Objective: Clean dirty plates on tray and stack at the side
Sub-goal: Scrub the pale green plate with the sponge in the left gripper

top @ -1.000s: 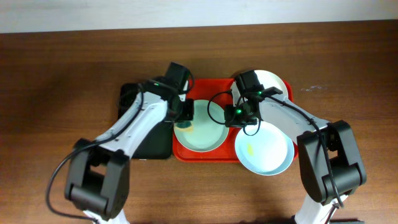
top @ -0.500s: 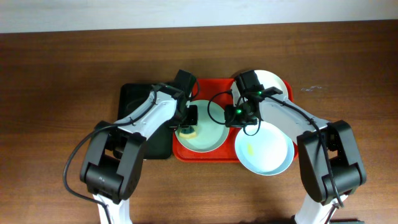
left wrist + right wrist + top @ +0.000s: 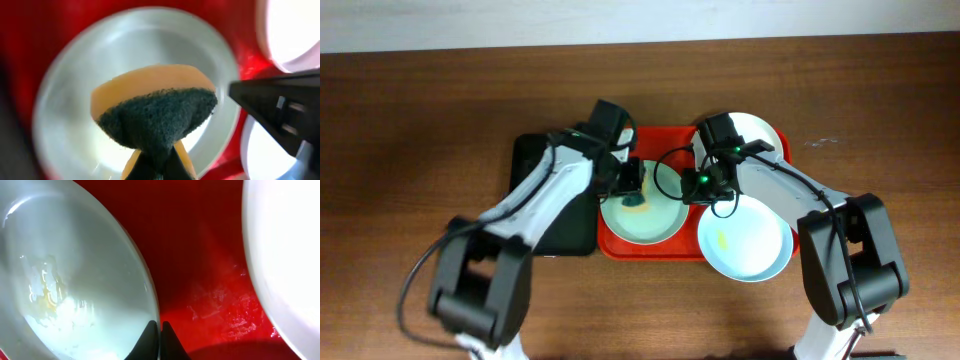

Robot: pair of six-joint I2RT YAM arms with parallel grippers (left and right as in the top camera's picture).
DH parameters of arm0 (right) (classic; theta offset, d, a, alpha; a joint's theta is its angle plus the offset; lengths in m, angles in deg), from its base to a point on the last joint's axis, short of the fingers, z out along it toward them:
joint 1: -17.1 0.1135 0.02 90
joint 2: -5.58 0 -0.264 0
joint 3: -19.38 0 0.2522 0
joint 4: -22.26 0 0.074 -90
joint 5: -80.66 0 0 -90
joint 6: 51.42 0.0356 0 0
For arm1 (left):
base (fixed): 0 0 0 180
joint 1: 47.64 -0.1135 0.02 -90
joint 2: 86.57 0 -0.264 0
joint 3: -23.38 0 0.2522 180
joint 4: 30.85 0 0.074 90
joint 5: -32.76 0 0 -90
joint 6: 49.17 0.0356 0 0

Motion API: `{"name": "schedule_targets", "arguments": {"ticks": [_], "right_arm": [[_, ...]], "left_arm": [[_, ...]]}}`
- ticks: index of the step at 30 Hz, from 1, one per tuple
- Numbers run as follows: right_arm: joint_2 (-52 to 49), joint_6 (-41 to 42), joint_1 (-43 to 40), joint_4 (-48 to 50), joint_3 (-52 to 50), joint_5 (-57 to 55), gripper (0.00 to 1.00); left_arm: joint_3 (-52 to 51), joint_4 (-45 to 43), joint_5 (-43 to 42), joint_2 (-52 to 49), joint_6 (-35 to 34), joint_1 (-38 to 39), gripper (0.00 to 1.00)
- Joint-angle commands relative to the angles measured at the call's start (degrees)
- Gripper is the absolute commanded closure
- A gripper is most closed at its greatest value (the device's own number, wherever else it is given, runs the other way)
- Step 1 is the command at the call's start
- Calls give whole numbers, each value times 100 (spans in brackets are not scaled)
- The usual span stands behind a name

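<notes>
Plates, 3: two pale blue-green, one white.
- centre plate point(image 3: 650, 225): lies inside the tray point(image 3: 660, 145), its rim close to the near and left walls.
- right plate point(image 3: 750, 245): overhangs the tray's near edge; carries a yellow smear point(image 3: 721, 240).
- white plate point(image 3: 760, 135): sits over the tray's far right corner.

Trays, 2: the red one, and a black tray point(image 3: 550, 220) touching its left side.

Sponge point(image 3: 155, 110), 1: clamped in the left end effector point(image 3: 632, 180), over the centre plate.

Right end effector point(image 3: 160, 335): fingers pinched on the centre plate's rim.

Table point(image 3: 420, 120): open wood on both outer sides.
</notes>
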Motion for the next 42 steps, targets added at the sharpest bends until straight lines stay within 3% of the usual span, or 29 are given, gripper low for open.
{"name": "schedule_targets", "arguments": {"ticks": [1,7,15,19,24,27,32,36,42], "right_arm": [[-39,39,59,9,105,57,96],[-39,39,59,-4,105,55,96],[-39,39,59,-4,105,55,96],[-39,39,59,-4,105,57,96],[-39,39,59,-4,105,57,96],[-39,39,59,-4,105,57,96],[-39,39,59,0,105,57,96],[-39,39,59,2,105,57,96],[-39,39,59,0,105,55,96]], "left_arm": [[76,101,562,282,26,105,100],[-177,79,1263,-39,-254,341,100],[-184,-26,1292,-861,-339,345,100],[-184,-52,623,-1169,-251,345,100],[-157,-256,-809,-1150,553,304,100],[-48,-249,-1069,-1047,603,177,100],[-15,-245,-1014,-315,601,-208,100],[-15,-197,-352,264,597,-234,100],[-22,-98,76,240,551,-94,100]]}}
